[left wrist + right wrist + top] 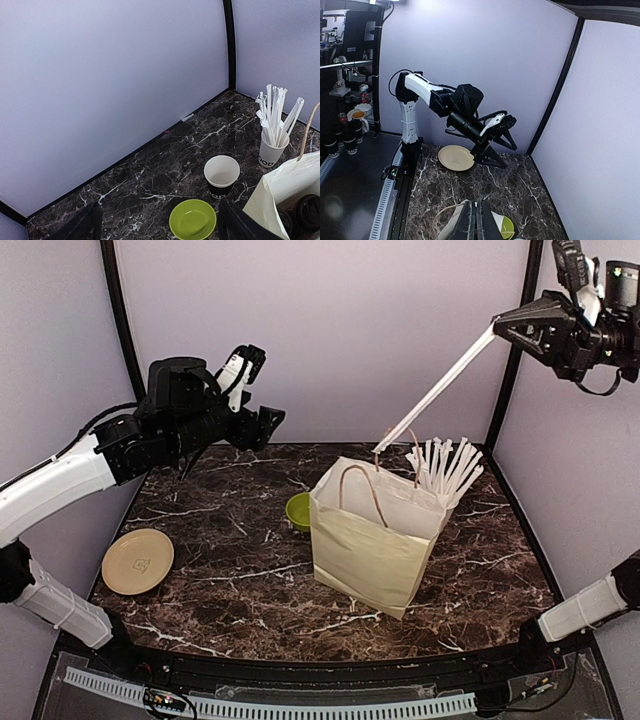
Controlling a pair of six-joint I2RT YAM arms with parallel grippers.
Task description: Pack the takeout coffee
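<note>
An open takeout coffee cup [221,175], black with a white inside, stands on the marble to the right of the lime-green bowl [192,219]. Two black-lidded cups [306,210] sit inside the paper bag [287,185]. In the top view the bag [375,540] stands mid-table and hides the open cup. My left gripper [262,390] is open and empty, raised at the left above the table; its fingers [82,227] frame the bowl. My right gripper [497,328] is high at the right, shut on a white straw [435,390] that slants down to the bag's mouth. In the right wrist view the gripper [476,205] is shut.
A white cup of white straws [445,468] stands behind the bag; it also shows in the left wrist view [272,147]. The green bowl [298,510] is left of the bag. A tan plate [138,560] lies at front left. Purple walls close off the back and sides.
</note>
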